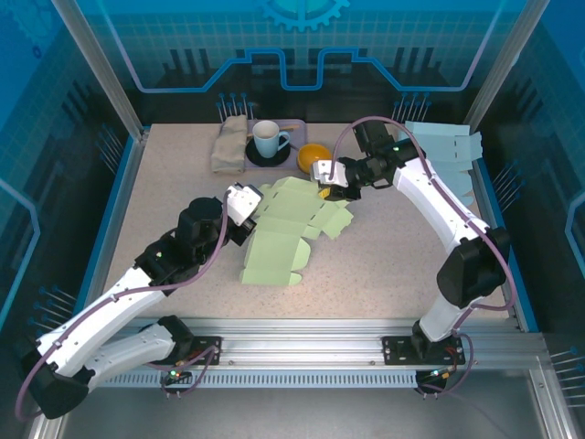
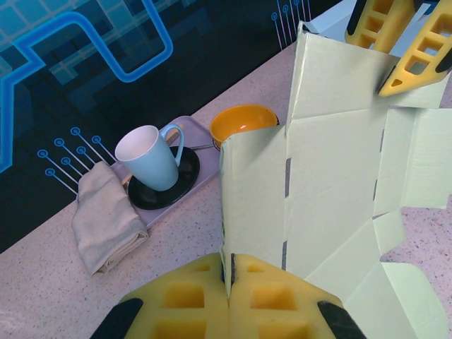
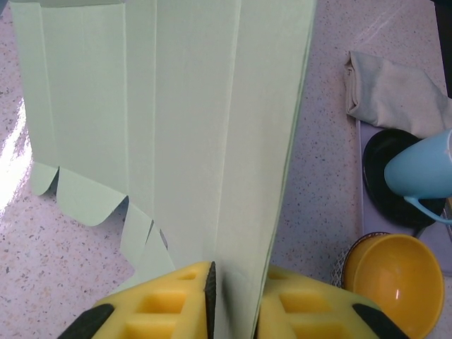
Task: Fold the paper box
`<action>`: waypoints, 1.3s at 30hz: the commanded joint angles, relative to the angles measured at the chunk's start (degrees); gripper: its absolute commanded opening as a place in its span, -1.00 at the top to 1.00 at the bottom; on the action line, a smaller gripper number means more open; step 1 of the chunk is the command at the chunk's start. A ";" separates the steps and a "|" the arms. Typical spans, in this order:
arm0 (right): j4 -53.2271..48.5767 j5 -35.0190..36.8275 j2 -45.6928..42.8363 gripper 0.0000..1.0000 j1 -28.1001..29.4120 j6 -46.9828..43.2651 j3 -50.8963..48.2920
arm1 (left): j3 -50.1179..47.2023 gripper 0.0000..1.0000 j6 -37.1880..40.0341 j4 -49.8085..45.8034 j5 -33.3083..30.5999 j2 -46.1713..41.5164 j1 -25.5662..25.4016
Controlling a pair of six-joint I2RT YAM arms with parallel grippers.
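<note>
The pale green paper box (image 1: 292,229) lies half unfolded in the middle of the table, with some panels raised. My left gripper (image 1: 249,208) is at its left edge. In the left wrist view that gripper (image 2: 231,272) is shut on an upright panel of the box (image 2: 325,183). My right gripper (image 1: 327,187) is at the box's far upper corner. In the right wrist view it (image 3: 236,282) has a doubled panel of the box (image 3: 176,127) filling the gap between its fingers. Its yellow fingers (image 2: 417,56) straddle the top flap in the left wrist view.
At the back stand a light blue mug (image 1: 268,139) on a black saucer, an orange bowl (image 1: 313,156) close behind the right gripper, and a folded beige cloth (image 1: 228,142). Flat light blue sheets (image 1: 448,151) lie at the back right.
</note>
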 commanded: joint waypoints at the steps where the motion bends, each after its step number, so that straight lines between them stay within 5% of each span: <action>1: -1.37 0.06 -1.93 0.62 -0.09 -0.74 -0.92 | -0.54 1.00 0.90 2.40 -1.30 -1.05 -0.34; 8: -2.08 0.28 -1.83 1.00 -0.01 -1.36 -0.34 | -0.37 1.00 0.17 2.06 -1.44 -1.17 -0.32; 11: -2.26 1.61 -2.01 1.00 0.17 -1.68 -0.05 | -0.09 0.89 -0.55 2.00 -1.19 -1.90 -0.27; 16: -1.38 7.69 -3.07 1.00 1.28 -1.23 0.32 | 0.06 0.29 -1.94 5.32 -1.52 -5.62 -0.16; 22: -2.02 14.08 -4.97 1.00 3.46 -2.39 1.89 | 6.14 0.21 -2.13 3.91 2.90 -4.16 1.95; 39: -3.73 10.96 -9.09 1.00 6.41 -5.14 0.45 | 12.56 -0.09 0.80 -3.78 20.30 5.97 3.46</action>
